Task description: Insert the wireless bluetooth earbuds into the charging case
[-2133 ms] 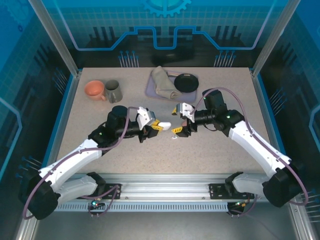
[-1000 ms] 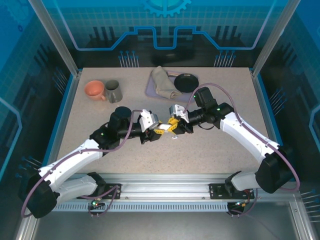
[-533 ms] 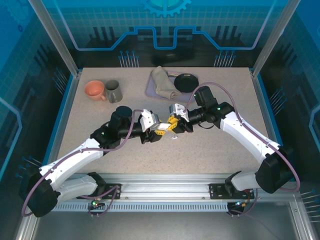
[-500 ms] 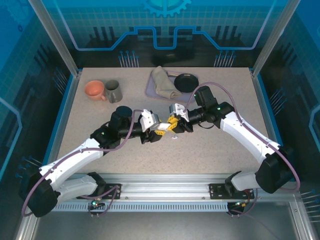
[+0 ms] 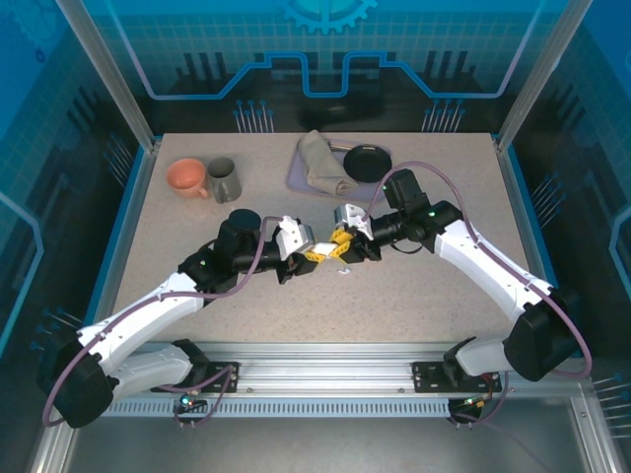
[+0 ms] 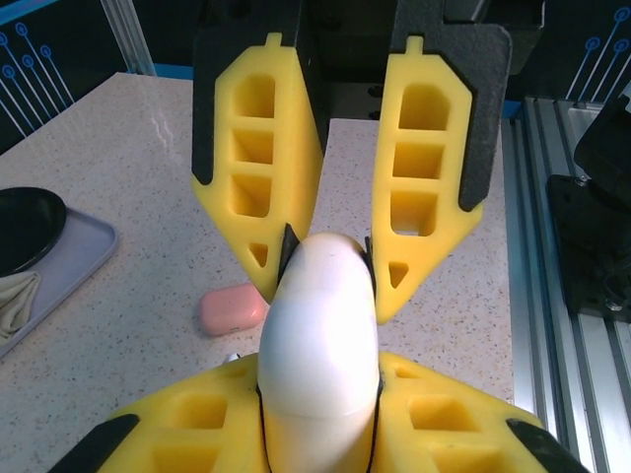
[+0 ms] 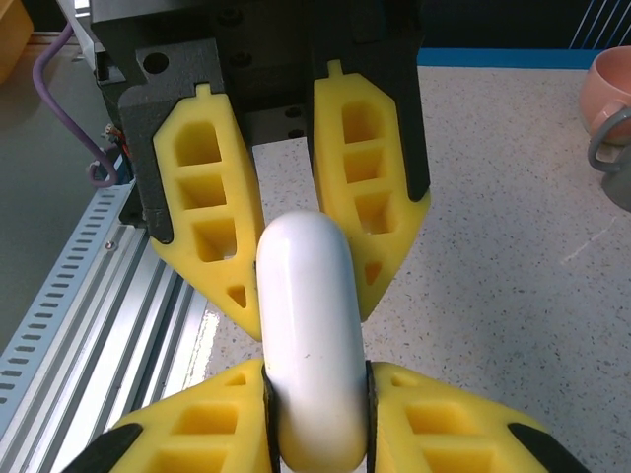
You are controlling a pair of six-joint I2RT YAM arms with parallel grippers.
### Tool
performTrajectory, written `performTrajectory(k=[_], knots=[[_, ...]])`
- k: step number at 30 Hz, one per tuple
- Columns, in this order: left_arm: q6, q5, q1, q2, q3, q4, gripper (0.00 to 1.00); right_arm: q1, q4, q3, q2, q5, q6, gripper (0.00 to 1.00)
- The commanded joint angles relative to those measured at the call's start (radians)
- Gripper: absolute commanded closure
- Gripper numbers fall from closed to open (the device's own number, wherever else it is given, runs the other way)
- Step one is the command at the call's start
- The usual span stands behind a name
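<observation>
Step in hand, by est.: two-arm hold of white charging case (image 6: pixel 317 335) at table (image 5: pixel 197 227) ctr, left gripper (image 5: pixel 314 254) and right gripper (image 5: pixel 340 246) each pinching one end; probable earbud (image 5: pixel 343 271) lies at 6 o'clock; next move req. opening lid w/o slip.

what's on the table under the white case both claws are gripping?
Left wrist view: a pink rounded piece lies on the table below the white case, one end covered. Whatever sits directly beneath the case is hidden.
</observation>
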State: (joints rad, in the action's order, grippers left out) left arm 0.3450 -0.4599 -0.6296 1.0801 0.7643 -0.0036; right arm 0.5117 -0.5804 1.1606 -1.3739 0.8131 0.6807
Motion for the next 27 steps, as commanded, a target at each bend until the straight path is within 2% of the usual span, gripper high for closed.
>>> performTrajectory(k=[1, 16, 19, 20, 24, 27], knots=[[0.013, -0.01, -0.007, 0.003, 0.034, -0.012, 0.79, 0.008, 0.0, 0.022, 0.015, 0.021, -0.028, 0.73], [0.015, 0.032, -0.008, -0.005, 0.045, -0.01, 0.86, -0.052, 0.174, -0.151, 0.282, -0.139, -0.167, 0.26], [0.016, 0.034, -0.008, -0.006, 0.044, 0.003, 0.87, -0.055, 0.244, -0.221, 0.374, -0.209, -0.217, 0.11], [0.017, 0.033, -0.008, -0.008, 0.041, 0.008, 0.88, -0.055, 0.28, -0.251, 0.409, -0.24, -0.241, 0.01], [0.032, 0.031, -0.009, -0.013, 0.032, 0.027, 0.89, -0.056, 0.378, -0.361, 0.531, -0.368, -0.296, 0.0], [0.069, 0.035, -0.018, -0.022, 0.021, 0.037, 0.89, -0.057, 0.412, -0.419, 0.598, -0.413, -0.32, 0.0]])
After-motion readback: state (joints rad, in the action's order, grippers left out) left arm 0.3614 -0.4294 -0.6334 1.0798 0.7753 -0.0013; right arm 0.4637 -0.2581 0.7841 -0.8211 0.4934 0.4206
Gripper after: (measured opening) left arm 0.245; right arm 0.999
